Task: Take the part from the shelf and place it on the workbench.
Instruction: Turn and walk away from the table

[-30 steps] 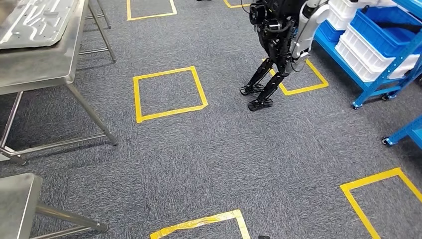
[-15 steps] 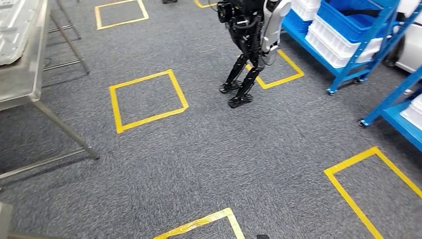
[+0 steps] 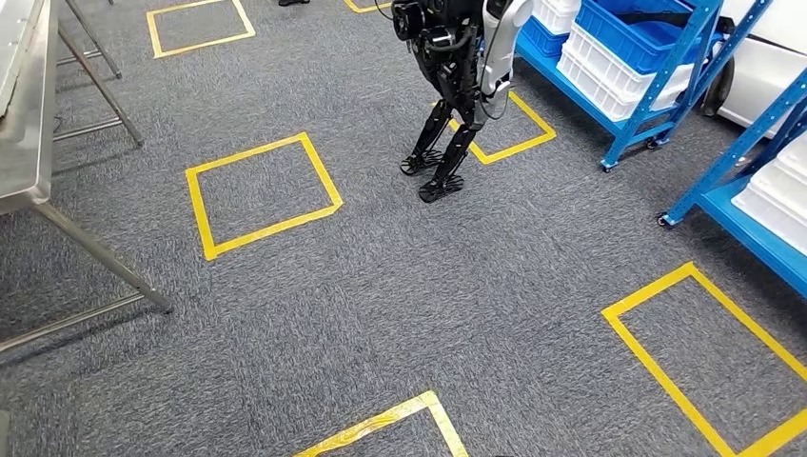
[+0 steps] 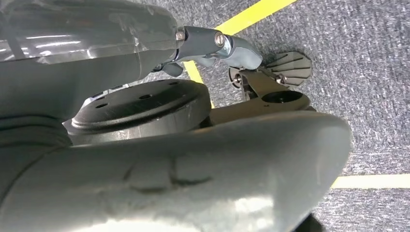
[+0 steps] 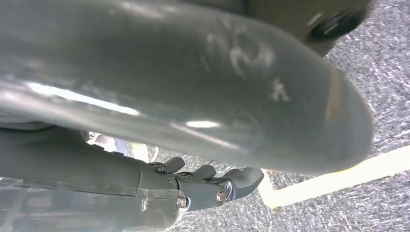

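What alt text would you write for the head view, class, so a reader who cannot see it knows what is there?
Grey carpet floor marked with yellow tape squares. Another black-legged humanoid robot stands at the top by blue shelving holding white and blue bins. A steel table edges in at left.

Grey carpet floor (image 3: 400, 286) underfoot, marked with yellow tape squares. One full square (image 3: 259, 194) sits out in the open. Off to its left stands a steel table (image 3: 24, 143), legs planted on the carpet. To the right of the square, another robot (image 3: 455, 86) stands with both feet on the floor, at the edge of a second taped square (image 3: 514, 129). Beyond that robot, a blue shelf (image 3: 657, 86) on casters rests on the carpet, holding white and blue bins (image 3: 628, 48). A further tape outline (image 3: 704, 352) lies near the right edge.
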{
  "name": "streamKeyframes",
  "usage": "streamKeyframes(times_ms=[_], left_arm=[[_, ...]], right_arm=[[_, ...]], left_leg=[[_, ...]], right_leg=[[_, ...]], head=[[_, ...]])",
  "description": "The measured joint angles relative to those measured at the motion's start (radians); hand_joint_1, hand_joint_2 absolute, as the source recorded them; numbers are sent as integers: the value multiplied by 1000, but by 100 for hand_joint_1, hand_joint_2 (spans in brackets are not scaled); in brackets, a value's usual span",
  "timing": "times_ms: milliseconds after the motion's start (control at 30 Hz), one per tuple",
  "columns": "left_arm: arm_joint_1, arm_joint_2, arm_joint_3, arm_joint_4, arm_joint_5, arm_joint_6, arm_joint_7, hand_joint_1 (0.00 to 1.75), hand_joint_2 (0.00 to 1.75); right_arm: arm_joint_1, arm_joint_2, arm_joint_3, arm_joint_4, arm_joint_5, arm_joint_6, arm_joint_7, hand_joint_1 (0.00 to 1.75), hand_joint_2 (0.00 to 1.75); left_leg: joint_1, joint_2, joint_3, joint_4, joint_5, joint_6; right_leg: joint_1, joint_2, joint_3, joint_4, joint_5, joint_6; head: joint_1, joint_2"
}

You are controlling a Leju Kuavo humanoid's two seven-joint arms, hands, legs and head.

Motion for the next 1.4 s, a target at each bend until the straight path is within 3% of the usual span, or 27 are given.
streamKeyframes(times_ms=[67, 133, 200, 300, 333, 367, 400, 467, 533, 567, 633, 700, 800, 833, 867, 900, 1000, 1067, 1133, 1200, 1267, 1333, 1367, 1400], left_arm=[[-1, 0, 0, 0, -1, 0, 0, 0, 0], [-4, 0, 0, -1, -2, -1, -1, 0, 0], [-6, 0, 0, -1, -2, 0, -1, 0, 0], [-2, 0, 0, -1, 0, 0, 0, 0, 0], [1, 0, 0, -1, 0, 0, 0, 0, 0], [3, 0, 0, -1, 1, 0, 0, 0, 0], [5, 0, 0, -1, 1, 0, 1, 0, 0], [4, 0, 0, -1, 2, 0, -2, 0, 0], [1, 0, 0, -1, 2, -2, -9, 0, 0], [0, 0, 0, -1, 2, -2, -12, 0, 0], [-2, 0, 0, -1, 2, -3, -13, 0, 0], [-5, 0, 0, -1, 2, -3, -13, 0, 0], [-4, 0, 0, -1, 3, -3, -12, 0, 0], [-3, 0, 0, -1, 4, -3, -12, 0, 0], [-2, 0, 0, -1, 6, -3, -11, 0, 0], [-2, 0, 0, -1, 7, -2, -11, 0, 0], [-2, 0, 0, -1, 12, -2, -11, 0, 0], [-2, 0, 1, -1, 15, 1, -12, 0, 0], [-2, 0, 1, -1, 18, 2, -12, 0, 0], [-2, 0, 1, -1, 19, 3, -11, 0, 0], [-1, 0, 1, -1, 20, 3, -11, 0, 0], [4, 0, 1, -1, 20, 3, -11, 0, 0], [7, 0, 1, -1, 20, 3, -10, 0, 0], [10, 0, 1, -1, 20, 4, -10, 0, 0]], right_arm=[[-2, 0, 2, 0, -6, -1, 1, 0, 0], [0, 0, 8, 0, -14, -2, 4, 0, 0], [2, -1, 14, 0, -22, -3, 4, 0, 0], [0, -1, 20, 0, -36, -3, 1, 0, 0], [0, -1, 23, 0, -42, -3, 0, 0, 0], [0, -2, 26, 0, -46, -4, 0, 0, 0], [0, -2, 29, 0, -50, -5, 0, 0, 0], [-1, -2, 37, 0, -55, -5, 0, 0, 0], [-4, -2, 46, 0, -58, -5, 1, 0, 0], [-4, -2, 50, 0, -59, -5, 1, 0, 0], [-4, -3, 57, 0, -61, -6, 0, 0, 0], [-4, -4, 64, 0, -64, -7, -1, 0, 0], [-10, -6, 70, 0, -67, -7, -2, 0, 0], [-10, -6, 73, 0, -68, -7, -2, 0, 0], [-10, -7, 76, 0, -70, -7, -1, 0, 0], [-9, -9, 80, 0, -72, -7, -1, 0, 0], [-11, -12, 93, -1, -75, -7, 3, 0, 0], [-14, -12, 99, -2, -77, -7, 4, 0, 0], [-14, -13, 103, -3, -79, -7, 6, 0, 0], [-14, -13, 107, -3, -79, -7, 7, 0, 0], [-16, -14, 113, -3, -80, -7, 7, 0, 0], [-17, -14, 118, -4, -80, -8, 7, 0, 0], [-17, -14, 119, -4, -80, -8, 7, 0, 0], [-17, -15, 121, -4, -80, -8, 7, 0, 0]], left_leg=[[-4, 8, 2, 1, -3, -11], [-4, 16, 5, 1, -5, -23], [-1, 4, -1, 30, -28, -34], [2, -27, -77, 203, -115, -43], [3, -31, -104, 257, -132, -44], [2, -33, -116, 277, -128, -43], [2, -35, -110, 258, -105, -40], [2, -54, -60, 136, -33, -31], [1, -79, -20, 33, 6, -22], [-1, -86, -14, 14, 7, -19], [-2, -77, -13, 6, 11, -12], [2, -63, -9, -6, 17, 0], [5, -38, -8, -13, 20, 8], [5, -30, -7, -13, 20, 8], [5, -22, -7, -12, 19, 8], [6, -16, -6, -12, 18, 7], [8, -2, -4, -4, 10, -5], [4, 6, -2, 1, 6, -18], [5, 12, 1, -1, 5, -30], [10, 3, -2, 20, -13, -42], [12, -18, -38, 111, -68, -48], [11, -29, -96, 235, -121, -49], [11, -32, -113, 268, -125, -47], [10, -34, -115, 267, -110, -44]], right_leg=[[5, -11, 23, -55, 9, -9], [7, 0, 23, -60, 11, -23], [5, 9, 26, -67, 16, -35], [4, 25, 27, -68, 19, -46], [6, 32, 27, -67, 18, -47], [7, 41, 28, -66, 17, -48], [8, 49, 28, -65, 17, -48], [9, 67, 31, -62, 15, -46], [10, 83, 28, -59, 13, -40], [9, 89, 25, -58, 13, -35], [6, 97, 23, -59, 14, -23], [5, 79, 12, -31, -9, -12], [0, 42, -65, 134, -98, 1], [-3, 38, -89, 186, -114, 6], [-6, 35, -98, 207, -113, 10], [-10, 32, -90, 190, -92, 13], [-14, 6, 0, 5, -4, 16], [-9, -4, 26, -57, 10, 7], [-5, 6, 25, -59, 11, -9], [-6, 14, 27, -65, 16, -23], [-8, 21, 28, -68, 19, -34], [-4, 31, 28, -67, 18, -39], [-2, 39, 28, -67, 18, -40], [0, 47, 29, -66, 18, -40]], head=[[-1, 0], [-7, 0], [-13, 0], [-26, 0], [-28, 0], [-29, 0], [-30, 0], [-30, 0], [-31, 0], [-32, 0], [-32, 0], [-27, 0], [-10, 0], [-9, 0], [-8, 0], [-7, 0], [-1, 0], [-1, 0], [-8, 0], [-15, 0], [-25, 0], [-31, 0], [-31, 0], [-32, 0]])
